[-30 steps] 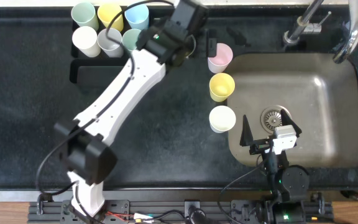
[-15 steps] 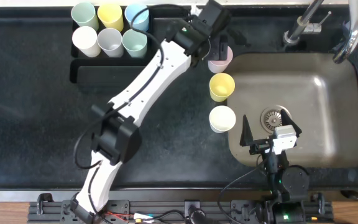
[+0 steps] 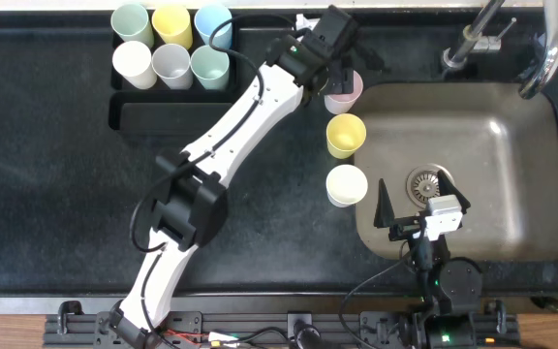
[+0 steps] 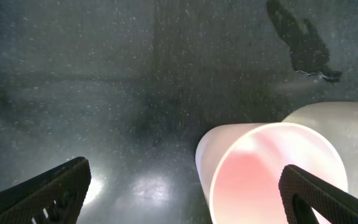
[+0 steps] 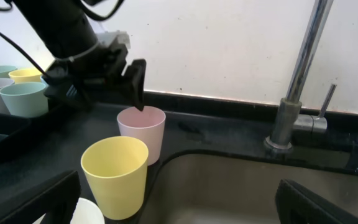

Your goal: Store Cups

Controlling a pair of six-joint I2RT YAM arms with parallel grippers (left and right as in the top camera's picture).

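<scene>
Directly below left tool: pink cup

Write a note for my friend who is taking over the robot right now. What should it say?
Left gripper: open, just above the pink cup, no grip yet.
Right gripper: open and holding nothing, over the sink, beside the drain.
Done: six cups stand upright in the black tray at the back left of the counter.
Left: the pink cup, the yellow cup and the white cup stand in a row on the counter along the sink's left rim. They probably go to the tray, pink first.
</scene>
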